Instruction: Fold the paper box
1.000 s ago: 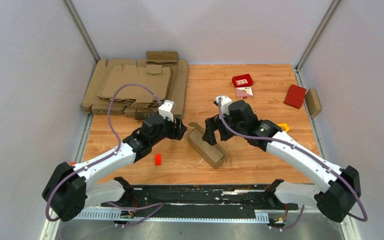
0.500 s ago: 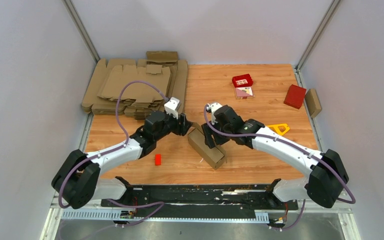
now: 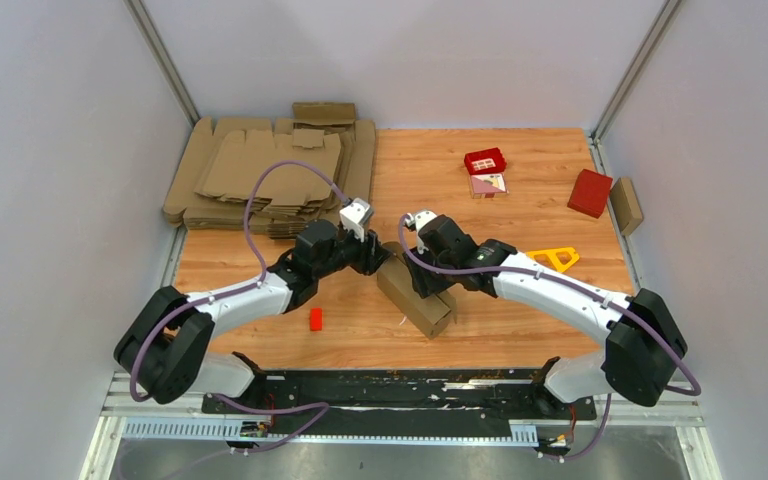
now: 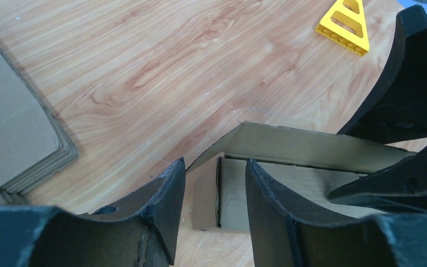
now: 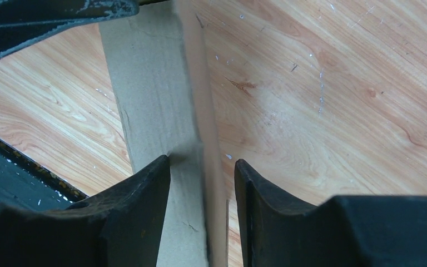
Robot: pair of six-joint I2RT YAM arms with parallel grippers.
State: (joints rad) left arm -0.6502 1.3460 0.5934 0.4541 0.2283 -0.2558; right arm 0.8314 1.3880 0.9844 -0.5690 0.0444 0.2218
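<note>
The paper box point(image 3: 412, 298), a brown oblong carton, lies slantwise on the wooden table between my arms. In the left wrist view its near end point(image 4: 236, 192) faces me and one long flap point(image 4: 311, 147) stands raised above it. My left gripper point(image 4: 216, 162) is open at that end, its fingers apart from the cardboard on both sides; from above, the left gripper point(image 3: 380, 258) is at the box's far-left end. My right gripper point(image 5: 202, 161) straddles one long edge of the box from above, open, with bare wood showing between the box's side and the right finger point(image 5: 267, 206).
A pile of flat cardboard blanks point(image 3: 270, 175) fills the back left. Two small red boxes point(image 3: 485, 160) point(image 3: 590, 192) and a brown carton point(image 3: 626, 205) sit at the back right. A yellow triangle point(image 3: 552, 258) lies right of the box, a small red block point(image 3: 315, 318) near the left arm.
Both arms have swung inward to the box. The right gripper has come over the box and narrowed a lot; the left gripper has reached the box's end and narrowed slightly.
</note>
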